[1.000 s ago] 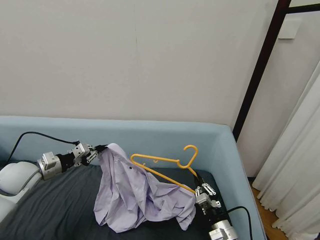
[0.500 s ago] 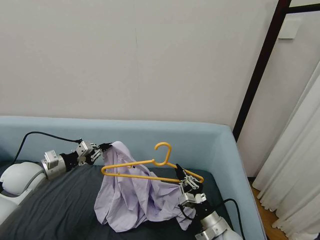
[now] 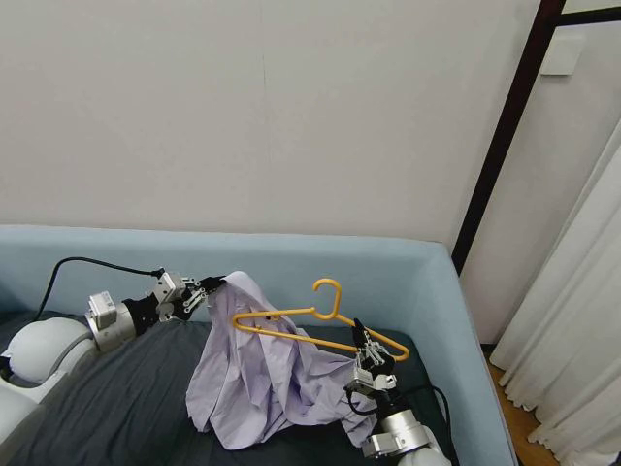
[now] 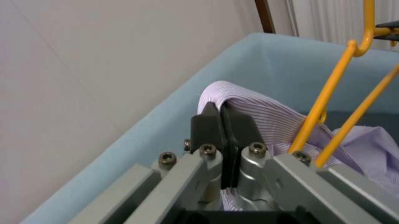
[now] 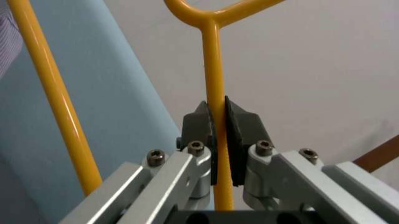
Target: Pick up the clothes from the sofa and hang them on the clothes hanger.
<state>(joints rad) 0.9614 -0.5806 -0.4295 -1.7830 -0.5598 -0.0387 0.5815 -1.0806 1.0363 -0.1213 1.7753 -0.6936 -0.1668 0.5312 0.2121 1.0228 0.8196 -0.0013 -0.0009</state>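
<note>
While L hand (image 3: 217, 284) pinches shirt (image 3: 262, 379) collar above sofa (image 3: 427, 282) & R hand (image 3: 367, 351) clamps hanger (image 3: 320, 316) bar, we'd feed hanger's free end into neck opening: collar taut, slow tilt, no snagging on loose folds.

In the head view, the place where the left gripper (image 3: 217, 284) meets the shirt (image 3: 272, 379) is small, but I can make it out. I cannot tell if the hanger (image 3: 291, 316) sits inside the cloth or just in front of it. The arm behind the right gripper (image 3: 367, 349) is cut off by the lower edge. In the right wrist view the top edge cuts off the hanger's hook. In the left wrist view the gripper's body hides the lower ends of the hanger's bars.
</note>
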